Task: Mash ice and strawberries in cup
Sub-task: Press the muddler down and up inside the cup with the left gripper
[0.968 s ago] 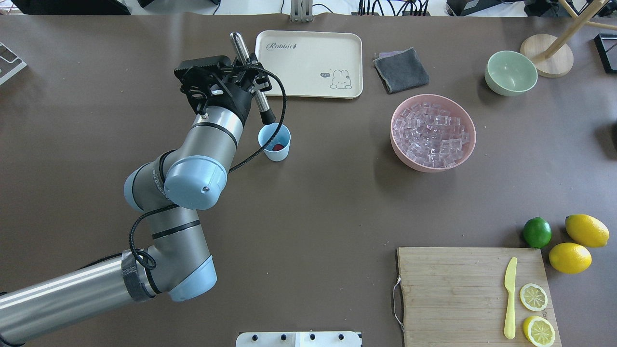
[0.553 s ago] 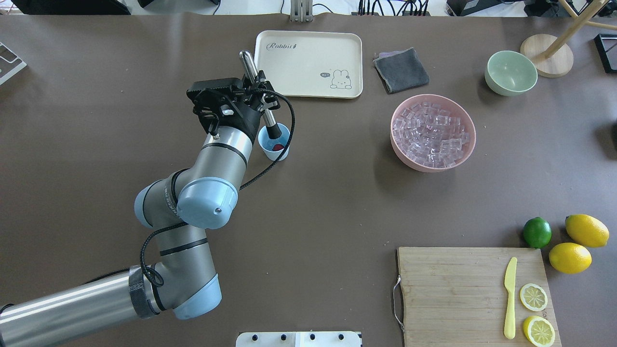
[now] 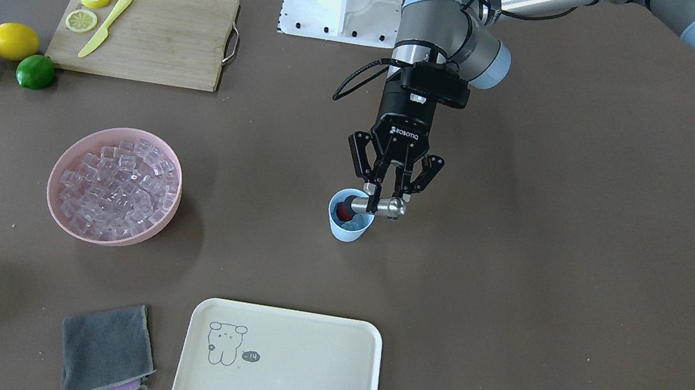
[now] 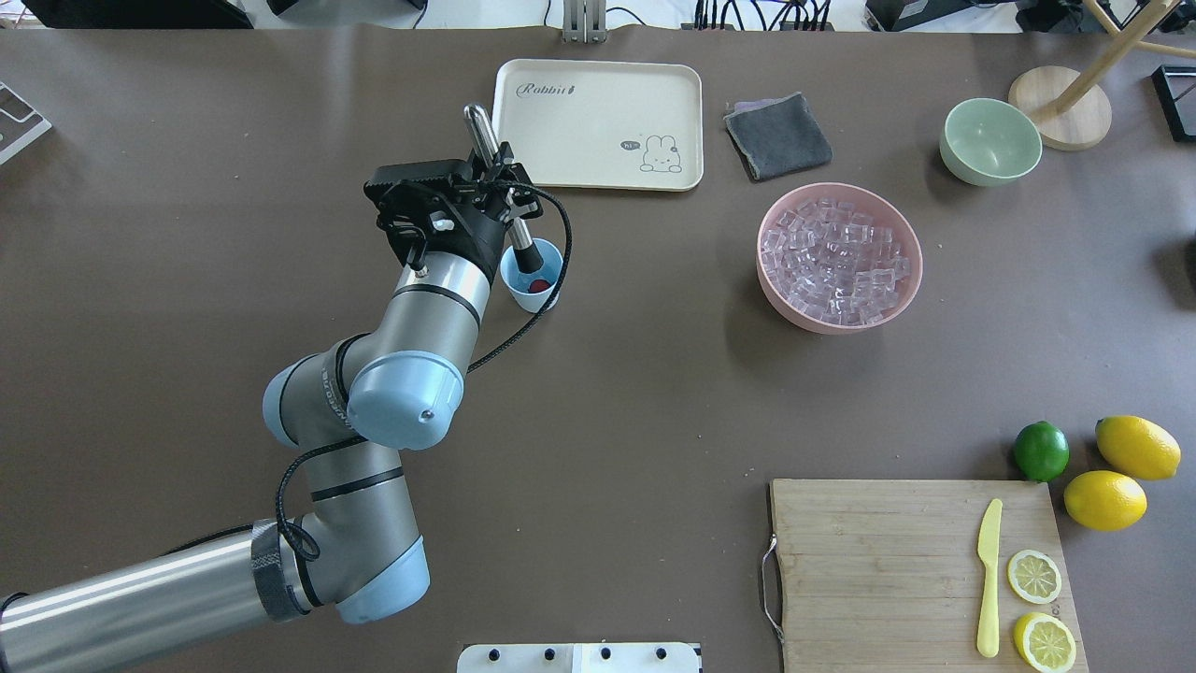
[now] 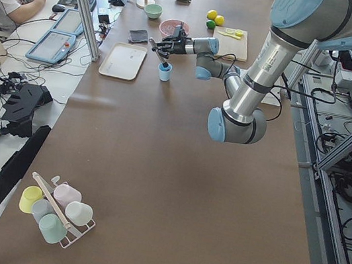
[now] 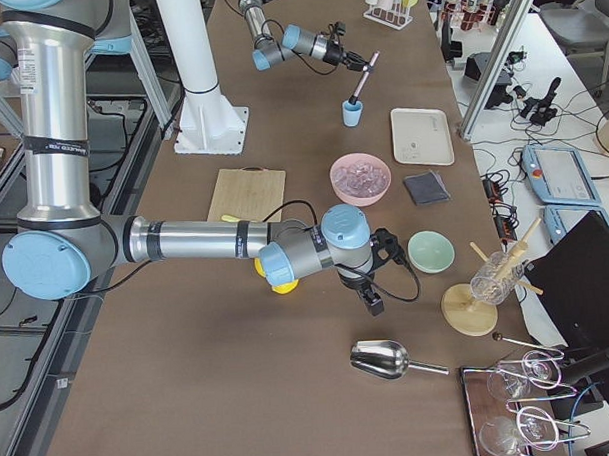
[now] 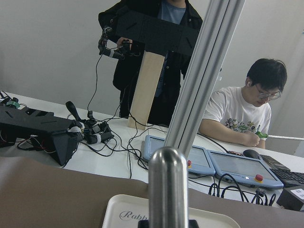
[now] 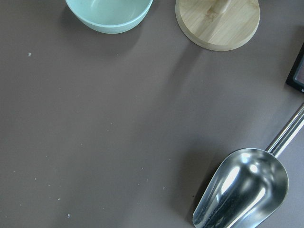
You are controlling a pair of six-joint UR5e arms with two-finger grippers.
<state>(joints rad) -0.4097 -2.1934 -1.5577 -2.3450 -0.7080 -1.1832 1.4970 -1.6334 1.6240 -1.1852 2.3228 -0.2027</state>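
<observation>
The light-blue cup (image 4: 533,277) stands in the table's middle left, in front of the cream tray, and also shows in the front view (image 3: 348,224). The red strawberry (image 4: 539,285) lies inside it. My left gripper (image 4: 505,187) is shut on a metal muddler (image 4: 498,178), which is tilted with its black tip inside the cup. The ice (image 4: 834,260) fills the pink bowl (image 4: 775,299); I also see ice in the cup. My right gripper (image 6: 372,304) hovers near the green bowl and is open.
A cream tray (image 4: 598,123), a grey cloth (image 4: 777,136) and a green bowl (image 4: 989,142) lie at the back. A cutting board (image 4: 897,570) with a knife and lemon halves, two lemons and a lime (image 4: 1040,451) sit front right. A metal scoop (image 8: 242,190) lies under the right wrist.
My left arm shifted right and toward the robot. The muddler's tip went from the cup's rim down into the cup.
</observation>
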